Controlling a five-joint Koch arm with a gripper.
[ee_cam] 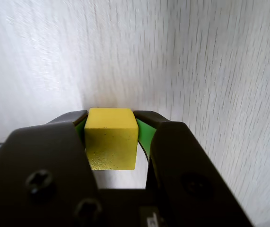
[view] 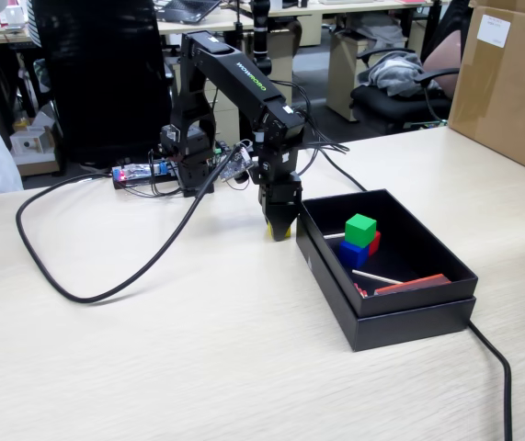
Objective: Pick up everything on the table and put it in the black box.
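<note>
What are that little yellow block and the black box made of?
The yellow cube looks like painted wood or hard plastic: solid colour, slightly speckled face, crisp edges. The black box looks like matte cardboard: thin straight walls, no shine. Neither is certain from looks alone.

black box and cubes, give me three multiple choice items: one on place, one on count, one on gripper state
1. Where is the green cube?
A. on the table beside the box
B. in the black box, on top of other cubes
C. between the jaws

2. How many cubes show inside the box?
A. one
B. three
C. five

3. What is the gripper doing?
A. shut on the yellow cube
B. open and empty
C. holding a cable

Answers: 1 B, it rests on the blue cube and red cube; 2 B, green, blue, red; 3 A, the wrist view shows both jaws against its sides.
</note>
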